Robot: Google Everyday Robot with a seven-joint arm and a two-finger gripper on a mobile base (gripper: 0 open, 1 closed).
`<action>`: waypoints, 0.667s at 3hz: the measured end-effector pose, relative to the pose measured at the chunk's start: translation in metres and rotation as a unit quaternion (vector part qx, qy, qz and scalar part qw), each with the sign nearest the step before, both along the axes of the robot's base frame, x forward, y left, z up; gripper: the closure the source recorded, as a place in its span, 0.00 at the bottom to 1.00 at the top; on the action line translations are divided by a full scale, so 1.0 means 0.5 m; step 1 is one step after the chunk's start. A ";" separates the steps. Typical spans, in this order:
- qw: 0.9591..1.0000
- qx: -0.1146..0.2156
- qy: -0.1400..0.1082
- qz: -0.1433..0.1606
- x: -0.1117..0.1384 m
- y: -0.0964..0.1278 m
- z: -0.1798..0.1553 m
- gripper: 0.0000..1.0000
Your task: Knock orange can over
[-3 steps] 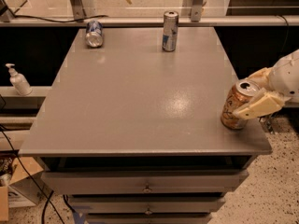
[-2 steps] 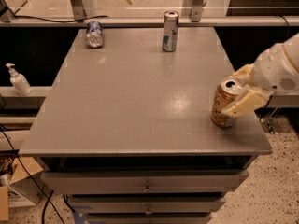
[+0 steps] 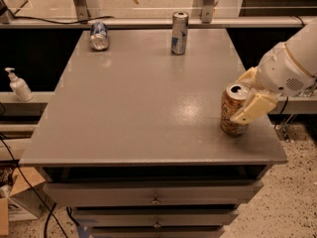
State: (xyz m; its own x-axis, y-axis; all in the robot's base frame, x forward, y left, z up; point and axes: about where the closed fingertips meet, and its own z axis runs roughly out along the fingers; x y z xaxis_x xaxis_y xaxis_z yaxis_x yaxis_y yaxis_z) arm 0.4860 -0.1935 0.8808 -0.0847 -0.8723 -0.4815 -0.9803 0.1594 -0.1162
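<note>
The orange can stands close to upright near the right front corner of the grey table, its silver top with the pull tab facing up. My gripper comes in from the right on a white arm. Its cream fingers sit on either side of the can, one in front of it and one behind, closed against it.
A tall slim blue-and-silver can stands at the back middle of the table. A short blue can lies at the back left. A pump bottle stands on a ledge to the left. The table's right edge is close to the orange can.
The gripper and the orange can have moved left together, away from the table's right edge. The can, tilted before, now stands nearly upright.
</note>
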 end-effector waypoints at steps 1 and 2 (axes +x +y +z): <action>1.000 -0.018 0.002 0.007 0.005 0.008 -0.007 1.00; 1.000 -0.018 0.002 0.007 0.005 0.008 0.000 1.00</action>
